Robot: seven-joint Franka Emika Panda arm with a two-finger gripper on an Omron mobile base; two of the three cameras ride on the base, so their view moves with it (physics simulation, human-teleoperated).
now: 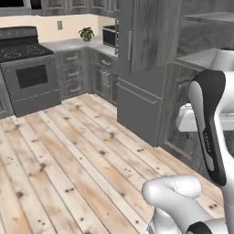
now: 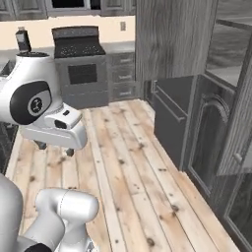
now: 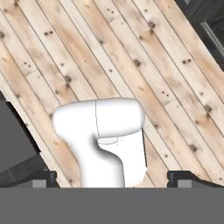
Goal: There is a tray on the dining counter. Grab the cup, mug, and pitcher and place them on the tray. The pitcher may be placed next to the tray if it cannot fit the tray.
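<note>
The tray, cup, mug, pitcher and dining counter are out of view. My gripper [image 2: 56, 148] hangs over the plank floor, pointing down, at the left of the right base view. Its two dark fingertips [image 3: 43, 178] stand far apart at the bottom corners of the hand view. It is open, and nothing lies between the fingers. Below it the hand view takes in bare wooden planks [image 3: 144, 65].
A dark stove [image 1: 29, 75] stands against the far wall, with grey drawer cabinets [image 1: 73, 73] beside it. A potted plant [image 1: 86, 33] and a microwave [image 1: 109, 35] sit on the back counter. A tall dark cabinet block [image 2: 172, 44] and lower cabinets [image 2: 211, 133] line the right. Open floor [image 1: 68, 160] spreads in front.
</note>
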